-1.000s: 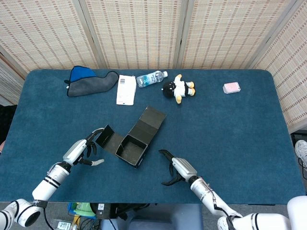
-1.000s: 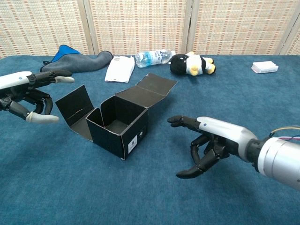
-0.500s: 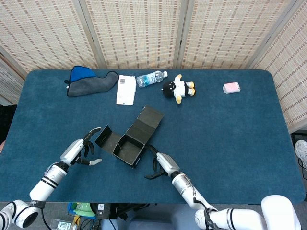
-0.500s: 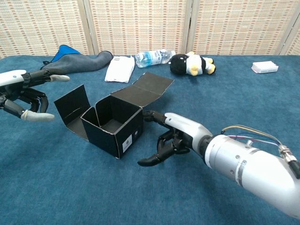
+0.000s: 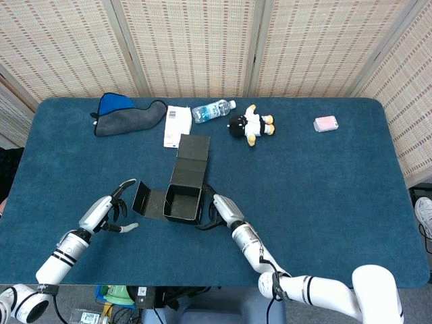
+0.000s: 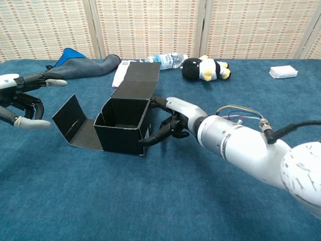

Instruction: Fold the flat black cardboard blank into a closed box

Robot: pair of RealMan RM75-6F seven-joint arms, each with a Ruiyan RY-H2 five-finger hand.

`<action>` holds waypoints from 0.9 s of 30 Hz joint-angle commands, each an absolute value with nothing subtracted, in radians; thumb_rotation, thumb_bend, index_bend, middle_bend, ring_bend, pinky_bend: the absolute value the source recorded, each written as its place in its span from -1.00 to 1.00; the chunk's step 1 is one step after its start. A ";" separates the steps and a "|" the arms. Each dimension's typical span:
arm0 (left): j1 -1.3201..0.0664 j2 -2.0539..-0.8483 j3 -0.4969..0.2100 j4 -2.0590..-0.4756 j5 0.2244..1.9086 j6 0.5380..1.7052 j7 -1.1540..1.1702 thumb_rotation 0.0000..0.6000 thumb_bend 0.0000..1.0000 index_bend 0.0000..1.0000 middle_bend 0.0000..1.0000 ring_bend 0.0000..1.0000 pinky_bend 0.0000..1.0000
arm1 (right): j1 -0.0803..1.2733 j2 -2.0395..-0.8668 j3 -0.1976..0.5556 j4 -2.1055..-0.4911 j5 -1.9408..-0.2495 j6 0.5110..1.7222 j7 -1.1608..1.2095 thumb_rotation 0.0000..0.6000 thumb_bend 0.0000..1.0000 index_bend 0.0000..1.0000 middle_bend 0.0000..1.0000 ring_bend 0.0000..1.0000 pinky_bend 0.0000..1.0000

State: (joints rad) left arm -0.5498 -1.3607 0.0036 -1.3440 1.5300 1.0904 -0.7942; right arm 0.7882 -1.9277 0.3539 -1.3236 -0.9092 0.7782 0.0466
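Note:
The black cardboard box stands open-topped at the near middle of the blue table. Its long lid flap extends from the far wall, and a side flap lies splayed out to the left. My right hand touches the box's right wall with its fingers apart and grips nothing. To the left of the side flap, my left hand hovers clear of the cardboard, fingers spread and empty.
Along the far side lie a blue-grey cloth, a white packet, a water bottle, a plush toy and a small pink box. The table's near edge runs just behind both forearms.
My right hand moved left onto the box's right wall, and the box turned and slid left, its lid flap now pointing to the far side. My left hand shifted only very slightly to the left.

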 commanded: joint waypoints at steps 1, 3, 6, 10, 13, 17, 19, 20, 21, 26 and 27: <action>-0.550 -1.361 0.004 -1.344 1.533 1.090 -0.794 1.00 -0.67 -1.00 -1.00 0.11 0.39 | 0.806 -1.929 0.371 -1.303 -0.890 0.772 0.034 1.00 -1.00 -1.00 -1.00 0.28 1.00; -0.550 -1.360 0.005 -1.346 1.535 1.087 -0.795 1.00 -0.67 -1.00 -1.00 0.11 0.39 | 0.813 -1.925 0.372 -1.298 -0.882 0.769 0.023 1.00 -1.00 -1.00 -1.00 0.28 1.00; -0.549 -1.359 0.004 -1.346 1.536 1.089 -0.794 1.00 -0.67 -1.00 -1.00 0.10 0.39 | 0.811 -1.917 0.362 -1.302 -0.878 0.770 0.015 1.00 -1.00 -1.00 -1.00 0.28 1.00; -0.547 -1.360 0.003 -1.346 1.538 1.090 -0.795 1.00 -0.67 -1.00 -1.00 0.10 0.39 | 0.792 -1.920 0.339 -1.298 -0.908 0.795 0.027 1.00 -0.97 -1.00 -0.95 0.28 1.00; -0.547 -1.361 0.003 -1.346 1.540 1.091 -0.797 1.00 -0.67 -1.00 -1.00 0.11 0.39 | 0.786 -1.930 0.330 -1.278 -0.930 0.799 0.047 1.00 -0.94 -1.00 -0.91 0.28 1.00; -0.546 -1.360 0.003 -1.346 1.543 1.093 -0.798 1.00 -0.67 -1.00 -1.00 0.10 0.39 | 0.794 -1.945 0.337 -1.250 -0.944 0.786 0.069 1.00 -0.93 -1.00 -0.89 0.28 1.00; -0.544 -1.360 0.003 -1.344 1.541 1.094 -0.801 1.00 -0.67 -1.00 -1.00 0.10 0.39 | 0.802 -1.954 0.341 -1.234 -0.950 0.779 0.075 1.00 -0.92 -1.00 -0.89 0.28 1.00; -0.544 -1.360 0.002 -1.343 1.541 1.094 -0.802 1.00 -0.67 -1.00 -1.00 0.10 0.39 | 0.806 -1.959 0.342 -1.226 -0.952 0.775 0.077 1.00 -0.92 -1.00 -0.89 0.28 1.00; -0.543 -1.359 0.002 -1.342 1.541 1.094 -0.804 1.00 -0.67 -1.00 -1.00 0.10 0.39 | 0.810 -1.964 0.344 -1.217 -0.953 0.772 0.079 1.00 -0.91 -1.00 -0.89 0.28 1.00; -0.538 -1.359 0.003 -1.334 1.540 1.098 -0.811 1.00 -0.67 -1.00 -1.00 0.11 0.39 | 0.834 -1.991 0.354 -1.167 -0.971 0.755 0.091 1.00 -0.90 -1.00 -0.85 0.28 1.00; -0.537 -1.358 0.003 -1.332 1.540 1.099 -0.814 1.00 -0.67 -1.00 -1.00 0.10 0.39 | 0.840 -1.998 0.356 -1.154 -0.975 0.750 0.095 1.00 -0.90 -1.00 -0.84 0.28 1.00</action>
